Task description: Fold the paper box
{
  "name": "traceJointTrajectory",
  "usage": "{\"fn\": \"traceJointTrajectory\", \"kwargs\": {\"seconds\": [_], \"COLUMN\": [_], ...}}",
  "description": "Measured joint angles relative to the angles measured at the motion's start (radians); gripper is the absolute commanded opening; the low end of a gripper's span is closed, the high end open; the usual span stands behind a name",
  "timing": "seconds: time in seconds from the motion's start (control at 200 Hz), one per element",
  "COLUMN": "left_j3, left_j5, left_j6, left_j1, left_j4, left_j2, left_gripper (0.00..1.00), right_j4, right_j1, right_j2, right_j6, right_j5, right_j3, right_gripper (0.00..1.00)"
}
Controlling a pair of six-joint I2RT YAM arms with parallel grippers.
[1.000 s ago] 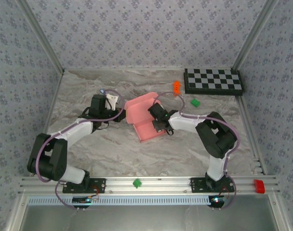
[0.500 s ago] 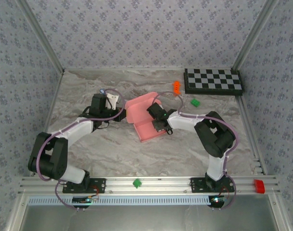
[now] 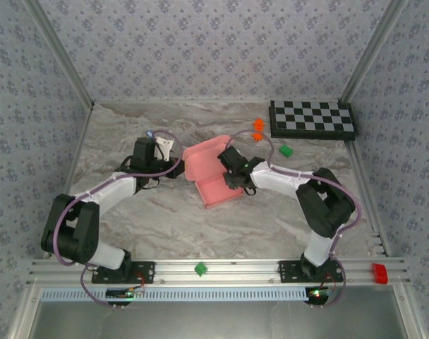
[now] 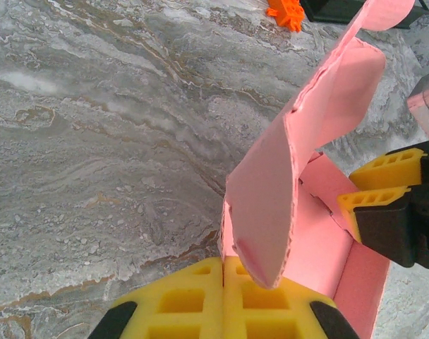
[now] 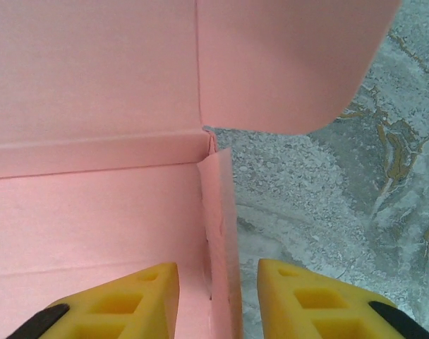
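roughly mid-table, a touch left of centre, lies the box (image 3: pixel 213 189): plain pink thin card, half folded, its floor flat on the grey marbled table (image 3: pixel 116 141) and its side walls raised. at the far side a big flap stands up and curls over, with rounded corners and a rough die-cut edge; the creases are clean, and at the far right corner two walls meet with a small tab tucked between them. the left gripper (image 4: pixel 224 282) reaches in from the left, its yellow pads pressed together and pinching the left edge of the raised flap. the right gripper (image 5: pixel 218 282) comes from the right with its pads spread, one inside the box and one outside over the table, straddling the thin right wall with a gap on each side. an orange toy (image 3: pixel 257 129) lies just beyond the box's far right corner, a green toy (image 3: pixel 286 150) farther right, and a checkerboard (image 3: pixel 313 119) at the far right.
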Motion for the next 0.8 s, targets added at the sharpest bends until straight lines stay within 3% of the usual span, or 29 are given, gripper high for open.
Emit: {"fn": "traceJointTrajectory", "kwargs": {"seconds": [0.365, 0.8], "left_j3": [0.005, 0.010], "left_j5": [0.000, 0.000], "left_j6": [0.008, 0.008], "left_j1": [-0.004, -0.006], "left_j4": [0.000, -0.001], "left_j2": [0.000, 0.000], "left_gripper": [0.00, 0.00], "right_j4": [-0.083, -0.131], "right_j1": [-0.023, -0.027], "right_j2": [-0.003, -0.005], "right_j6": [-0.019, -0.060], "right_j5": [-0.058, -0.065], "right_j3": [0.001, 0.001], "right_gripper": [0.36, 0.25]}}
